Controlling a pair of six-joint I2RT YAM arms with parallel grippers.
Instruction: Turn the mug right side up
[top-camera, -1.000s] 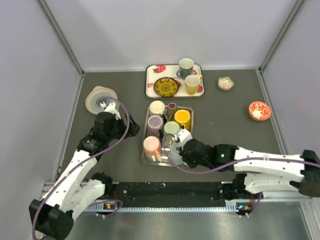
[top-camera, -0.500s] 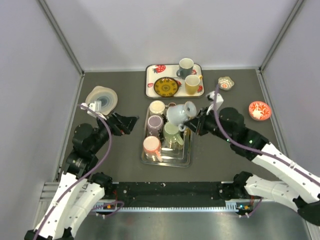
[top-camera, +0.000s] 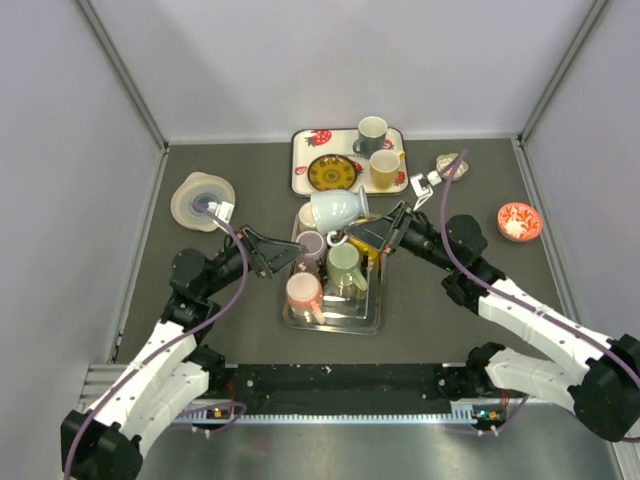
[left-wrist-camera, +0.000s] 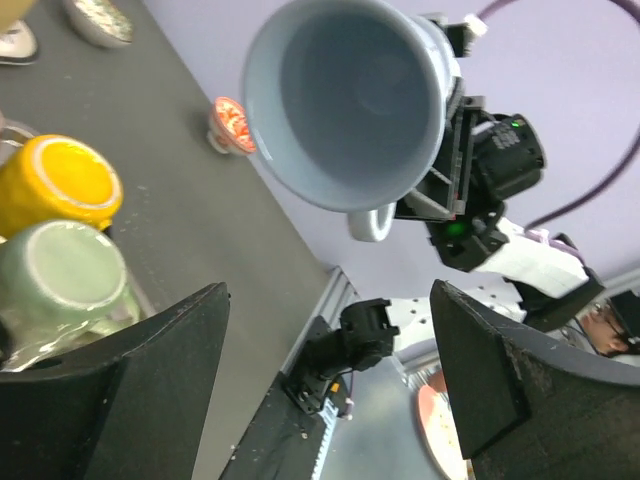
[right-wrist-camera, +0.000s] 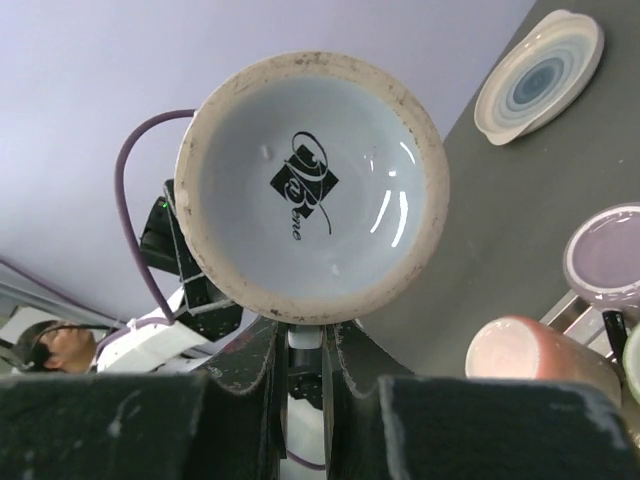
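- Facing the right wrist camera, the underside of the pale blue mug (right-wrist-camera: 312, 185) carries the only mark to read. It is a black diamond crossed by looping script that looks like "Bene", though the letters are too ornate to be sure.
- A rough, unglazed ring runs round that base.
- The right gripper (top-camera: 358, 234) is clamped on the mug. In its wrist view the two dark fingers (right-wrist-camera: 245, 365) pinch a white part just below the base, which seems to be the handle.
- The mug hangs on its side in the air over the back end of the metal tray (top-camera: 345, 318). Its base is toward the right arm, its mouth toward the left arm, and its handle toward the front.
- The left gripper (top-camera: 288, 250) is spread wide and holds nothing. It points at the mug's mouth and is apart from it.
- From the left wrist the view goes straight into the mug's bare interior, above and between the two spread fingers (left-wrist-camera: 150, 380).
- On the metal tray below, a purple mug (top-camera: 310, 243), a green mug (top-camera: 345, 262), a pink mug (top-camera: 303, 292) and an orange-yellow mug (left-wrist-camera: 60, 185) stand upside down.
- Behind it, a strawberry-print tray (top-camera: 300, 150) bears a yellow patterned plate (top-camera: 332, 173), a grey mug (top-camera: 372, 132) and a pale yellow mug (top-camera: 385, 168).
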